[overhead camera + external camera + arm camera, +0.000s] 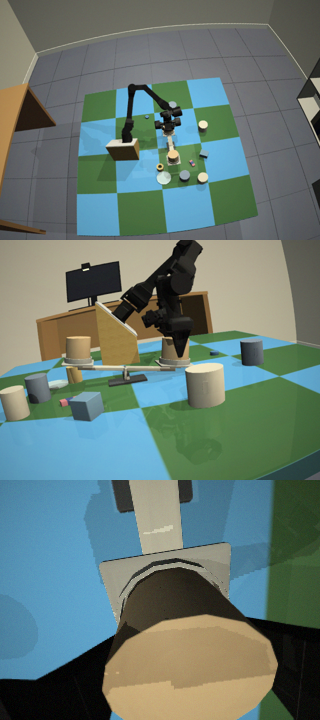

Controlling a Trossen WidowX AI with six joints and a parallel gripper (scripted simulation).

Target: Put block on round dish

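Two tan cups stand on the ends of the balance (pixel 170 141) (pixel 103 368) (pixel 157 510). The far-end cup (pixel 166 351) (pixel 190 667) is on the right in the exterior view and mostly hidden under the arm in the top view. My gripper (pixel 168 127) (pixel 175 351) (pixel 175 630) points down around it, one finger on each side, and looks shut on it; the fingertips are partly hidden. This cup still sits on its pan. The other cup (pixel 173 156) (pixel 78 348) stands untouched on its pan. The round dish (pixel 163 178) (pixel 58 384) has nothing on it. No block shows under either cup.
Near the dish are a gold ring-shaped piece (pixel 160 167) (pixel 74 375), a grey cylinder (pixel 184 175) (pixel 38 388) and a cream cylinder (pixel 202 177) (pixel 14 403). A blue-grey box (pixel 203 153) (pixel 86 406) and another cream cylinder (pixel 202 125) (pixel 205 385) stand beside the balance.
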